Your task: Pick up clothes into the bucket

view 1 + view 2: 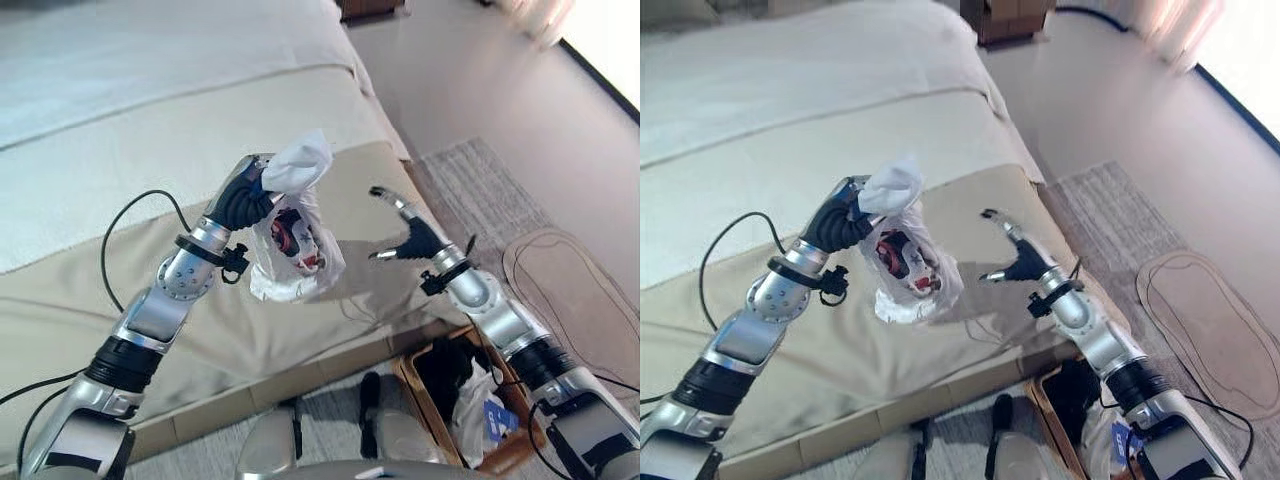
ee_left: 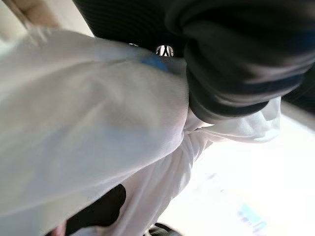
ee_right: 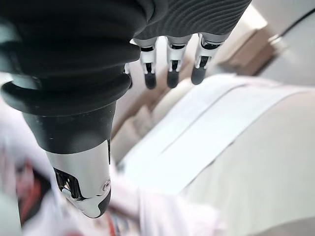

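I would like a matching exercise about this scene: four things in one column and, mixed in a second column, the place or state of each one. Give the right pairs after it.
Things:
1. left hand
2. right hand
3. white garment
4. basket

Places or states:
A. stands on the floor by the bed, with clothes already inside
B. open, holds nothing, raised over the bed's edge
C. hangs in the air above the bed, with a red and dark print
D. shut on cloth

Pairs: 1-D, 2-B, 3-C, 4-A
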Tool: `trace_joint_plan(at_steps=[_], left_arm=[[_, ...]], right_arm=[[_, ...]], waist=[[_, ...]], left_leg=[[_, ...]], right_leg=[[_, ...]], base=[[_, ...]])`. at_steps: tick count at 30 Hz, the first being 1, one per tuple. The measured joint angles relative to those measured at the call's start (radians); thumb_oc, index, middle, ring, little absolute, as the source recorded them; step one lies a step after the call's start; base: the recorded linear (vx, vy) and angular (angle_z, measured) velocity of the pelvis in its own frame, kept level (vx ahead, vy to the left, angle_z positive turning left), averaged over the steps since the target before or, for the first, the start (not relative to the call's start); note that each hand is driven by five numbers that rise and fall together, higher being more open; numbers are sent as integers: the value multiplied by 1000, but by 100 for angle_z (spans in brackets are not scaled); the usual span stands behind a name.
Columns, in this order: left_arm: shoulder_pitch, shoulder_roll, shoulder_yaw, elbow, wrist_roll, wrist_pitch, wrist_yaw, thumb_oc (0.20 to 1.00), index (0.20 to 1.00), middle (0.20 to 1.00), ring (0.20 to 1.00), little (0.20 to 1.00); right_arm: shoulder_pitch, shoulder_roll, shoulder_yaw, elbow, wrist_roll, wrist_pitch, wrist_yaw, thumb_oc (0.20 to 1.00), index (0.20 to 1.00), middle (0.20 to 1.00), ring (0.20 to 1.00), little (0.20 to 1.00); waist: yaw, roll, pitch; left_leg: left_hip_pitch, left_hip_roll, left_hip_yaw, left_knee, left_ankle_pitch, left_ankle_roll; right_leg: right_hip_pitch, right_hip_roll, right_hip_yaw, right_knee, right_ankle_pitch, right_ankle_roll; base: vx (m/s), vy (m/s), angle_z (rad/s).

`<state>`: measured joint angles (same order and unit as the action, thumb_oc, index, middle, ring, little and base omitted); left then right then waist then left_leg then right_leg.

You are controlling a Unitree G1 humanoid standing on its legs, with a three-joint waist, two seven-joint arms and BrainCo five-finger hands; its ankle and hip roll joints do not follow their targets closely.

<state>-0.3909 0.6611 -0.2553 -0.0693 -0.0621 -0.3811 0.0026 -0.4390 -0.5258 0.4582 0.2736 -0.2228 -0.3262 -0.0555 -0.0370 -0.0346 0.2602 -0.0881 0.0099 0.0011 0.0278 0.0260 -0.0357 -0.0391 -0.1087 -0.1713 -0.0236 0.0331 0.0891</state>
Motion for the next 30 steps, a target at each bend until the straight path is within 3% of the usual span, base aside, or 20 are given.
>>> trace_joint_plan(at_steps=[8, 17, 21, 22, 24, 30], left_arm=[[2, -57, -26, -35, -117, 2, -77, 200, 200, 200, 200, 200], [3, -106, -53, -105, -152, 27, -82, 200, 200, 200, 200, 200], [0, -112, -70, -113, -167, 42, -81, 200, 200, 200, 200, 200], [0, -112, -74, -122, -169, 44, -81, 200, 200, 200, 200, 200], [-1, -117, -84, -133, -170, 45, -80, 200, 200, 200, 200, 200], [0, -136, -116, -137, -204, 45, -72, 200, 200, 200, 200, 200]], right_arm=[[4, 154, 128, 49, 140, 22, 155, 1000, 1000, 1000, 1000, 1000], [25, 292, 191, 148, 178, 61, 175, 1000, 1000, 1000, 1000, 1000], [25, 308, 216, 168, 200, 75, 177, 1000, 1000, 1000, 1000, 1000], [25, 310, 224, 168, 207, 77, 180, 818, 818, 818, 818, 818], [25, 317, 228, 169, 222, 80, 181, 200, 200, 200, 200, 200], [28, 326, 226, 206, 281, 93, 176, 200, 200, 200, 200, 200]], waist=[[2, 23, -90], [3, 36, -132], [4, 45, -159], [4, 46, -163], [4, 47, -166], [4, 48, -174]], left_leg=[[60, 1, -1, -39, 0, -1], [80, -1, -4, -44, 2, -3], [82, -1, -5, -48, 3, -4], [82, -1, -5, -49, 4, -6], [83, -1, -6, -50, 6, -8], [86, -2, -6, -51, 7, -8]], right_leg=[[74, 7, -4, -65, 15, -1], [94, 4, -6, -66, 15, -1], [95, 4, -8, -66, 15, -1], [95, 4, -9, -66, 15, 0], [96, 4, -10, -65, 15, 0], [98, 4, -10, -65, 15, 0]], base=[[77, -12, 1], [30, -4, 1], [11, -1, 1], [0, 0, 0], [0, 0, 0], [7, 0, 0]])
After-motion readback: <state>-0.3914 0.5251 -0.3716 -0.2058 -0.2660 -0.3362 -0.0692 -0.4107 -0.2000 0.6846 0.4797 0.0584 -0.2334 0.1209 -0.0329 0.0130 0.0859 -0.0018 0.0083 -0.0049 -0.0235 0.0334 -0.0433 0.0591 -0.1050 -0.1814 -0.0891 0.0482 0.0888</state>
